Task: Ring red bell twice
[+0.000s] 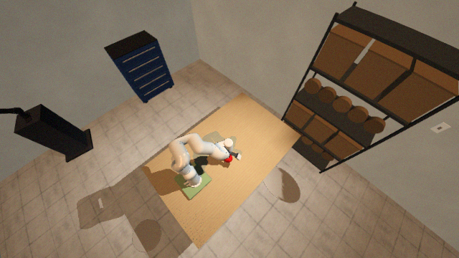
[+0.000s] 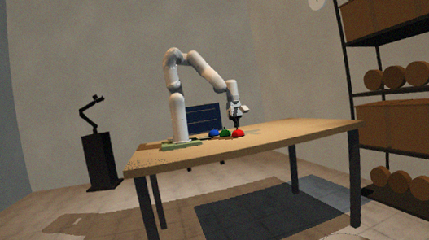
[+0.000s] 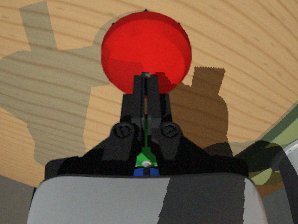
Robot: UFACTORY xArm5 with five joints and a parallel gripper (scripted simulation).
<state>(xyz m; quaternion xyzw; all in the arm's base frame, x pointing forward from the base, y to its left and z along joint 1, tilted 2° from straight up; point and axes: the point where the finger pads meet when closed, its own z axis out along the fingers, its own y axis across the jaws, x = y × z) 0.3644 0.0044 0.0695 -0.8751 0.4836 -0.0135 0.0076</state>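
Observation:
The red bell (image 3: pixel 147 51) sits on the wooden table and fills the upper middle of the wrist view. It also shows in the exterior view (image 2: pixel 237 133) and in the overhead view (image 1: pixel 228 159), partly under the arm. My gripper (image 3: pixel 145 91) is shut with nothing between the fingers. Its tips point straight down over the middle of the red dome and hide the button. In the side view the gripper (image 2: pixel 236 125) stands upright with its tips at the top of the bell. I cannot tell whether the tips touch the button.
A green bell (image 2: pixel 224 133) and a blue bell (image 2: pixel 214 132) sit in a row to the left of the red one, toward the arm's green base plate (image 2: pixel 176 144). A tall shelf with boxes (image 2: pixel 411 83) stands to the right of the table.

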